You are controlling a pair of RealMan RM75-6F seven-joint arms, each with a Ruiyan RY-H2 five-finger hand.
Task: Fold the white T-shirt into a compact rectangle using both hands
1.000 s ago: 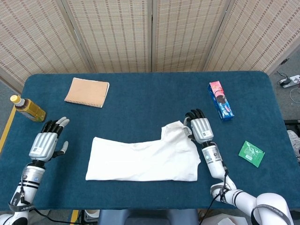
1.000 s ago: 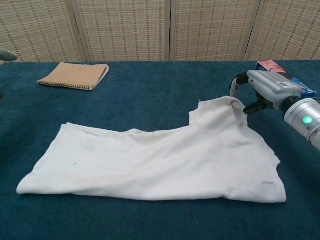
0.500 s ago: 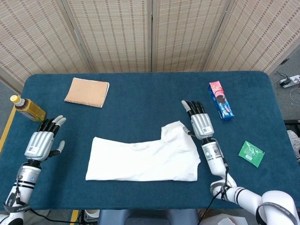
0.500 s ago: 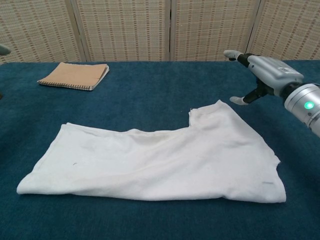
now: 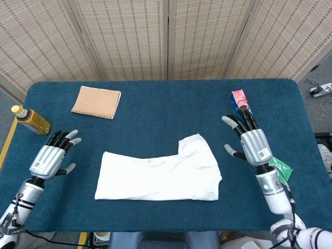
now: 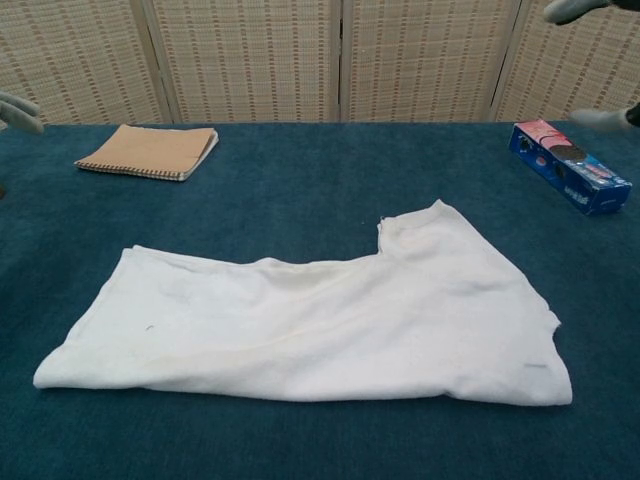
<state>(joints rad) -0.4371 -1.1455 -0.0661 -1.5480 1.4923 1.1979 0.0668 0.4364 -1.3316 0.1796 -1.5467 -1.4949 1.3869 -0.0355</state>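
The white T-shirt [image 5: 161,174] [image 6: 320,320] lies partly folded on the blue table, a flat strip with a raised flap at its right end. My right hand [image 5: 250,141] hovers to the right of the shirt, fingers spread, holding nothing; only its fingertips [image 6: 572,10] show at the top right corner of the chest view. My left hand [image 5: 52,154] floats well left of the shirt with fingers apart and nothing in it; a fingertip [image 6: 20,112] shows at the chest view's left edge.
A tan notebook [image 5: 96,102] [image 6: 150,151] lies at the back left. A bottle [image 5: 31,120] rests at the far left edge. A blue snack box [image 5: 241,106] [image 6: 570,166] sits just beyond my right hand, a green packet [image 5: 280,167] beside its wrist.
My right hand let go of the shirt's upper right flap, spread its fingers and pulled away to the right and up. The flap now lies flat. My left hand shifted only slightly.
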